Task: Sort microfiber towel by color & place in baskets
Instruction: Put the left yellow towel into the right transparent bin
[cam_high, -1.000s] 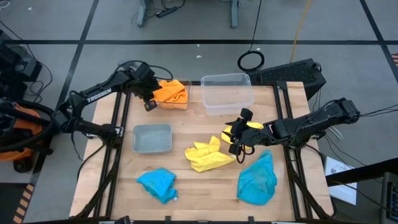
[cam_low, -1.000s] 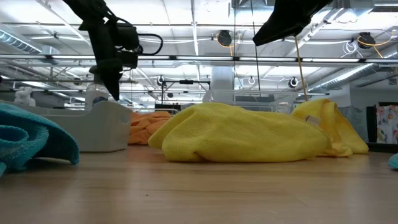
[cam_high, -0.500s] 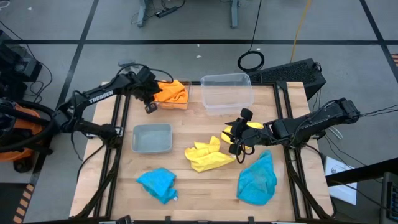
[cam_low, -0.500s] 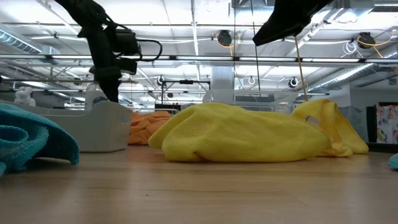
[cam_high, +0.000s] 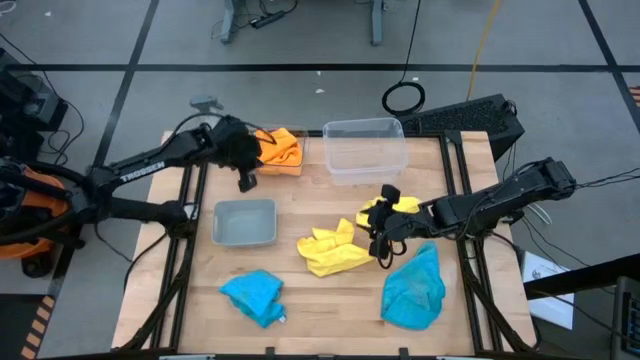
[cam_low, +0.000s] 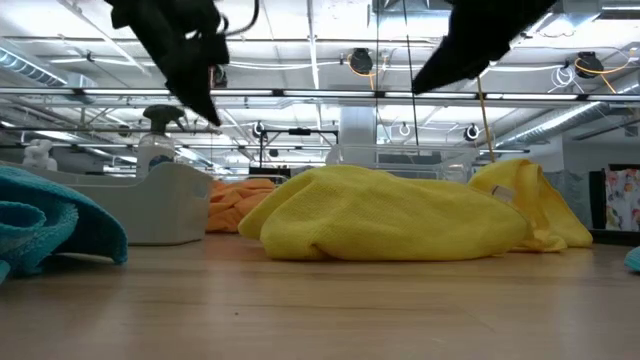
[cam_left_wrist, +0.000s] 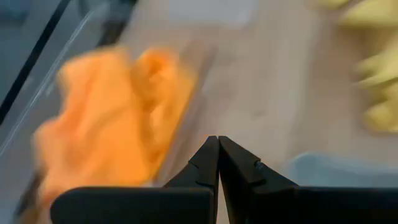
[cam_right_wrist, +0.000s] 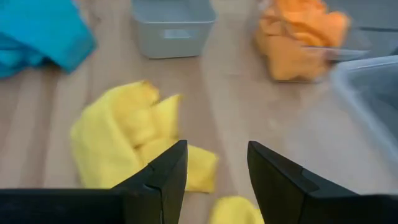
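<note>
Looking down on your table, you have the left gripper (cam_high: 245, 172) beside the far-left basket (cam_high: 292, 168), its fingers (cam_left_wrist: 214, 163) pressed together and holding nothing. That basket contains the orange towels (cam_high: 277, 148), bunched in one heap; you cannot separate them by eye. Your right gripper (cam_high: 380, 235) sits over the middle of the table with its fingers (cam_right_wrist: 163, 180) spread apart and empty, just beside a small yellow towel (cam_high: 388, 207) and near the larger yellow towel (cam_high: 333, 250), which lies crumpled on the bare wood. The large clear basket (cam_high: 366, 150) at the far edge shows nothing inside. The grey-looking basket (cam_high: 245, 222) on the left half of the table also shows nothing inside. One blue towel (cam_high: 254, 294) lies near the front left, and a second blue towel (cam_high: 414, 289) lies near the front right, close under your right arm. Both yellow and both blue cloths remain outside any basket.
</note>
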